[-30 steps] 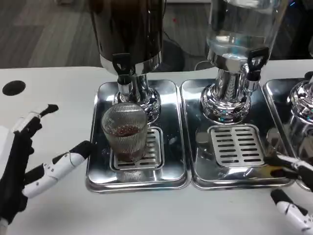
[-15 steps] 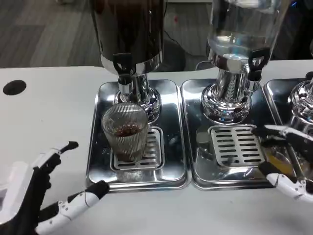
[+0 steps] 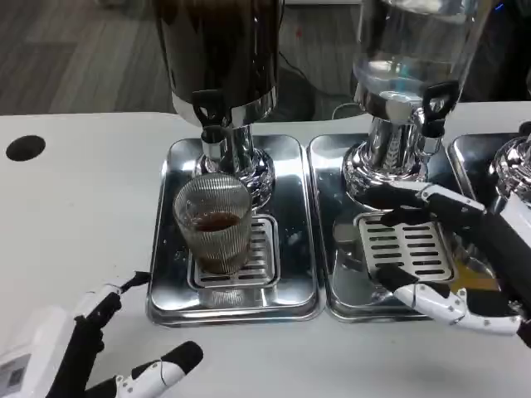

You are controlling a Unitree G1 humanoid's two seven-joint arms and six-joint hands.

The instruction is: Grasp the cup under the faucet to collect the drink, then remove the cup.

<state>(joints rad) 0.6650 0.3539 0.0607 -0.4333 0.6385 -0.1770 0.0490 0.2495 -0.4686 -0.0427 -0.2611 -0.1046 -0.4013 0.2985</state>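
Observation:
A ribbed clear glass cup (image 3: 213,234) stands upright on the drip grate of the left steel tray (image 3: 170,282), right under the black faucet (image 3: 208,112) of the dark drink dispenser. A little dark drink lies in its bottom. My left hand (image 3: 79,356) is at the lower left corner, fingers spread, holding nothing, well clear of the cup. My right hand (image 3: 465,253) hovers over the middle tray's grate (image 3: 406,245), fingers apart and pointing left, holding nothing, roughly a tray's width from the cup.
A clear water dispenser (image 3: 406,91) stands on the middle tray, and a third chrome dispenser base (image 3: 514,166) sits at the right edge. A black round hole (image 3: 23,148) marks the white table at the far left.
My left hand has moved right and toward the front edge. My right hand has moved up and left from the bottom right edge to over the middle tray. The cup has stayed put.

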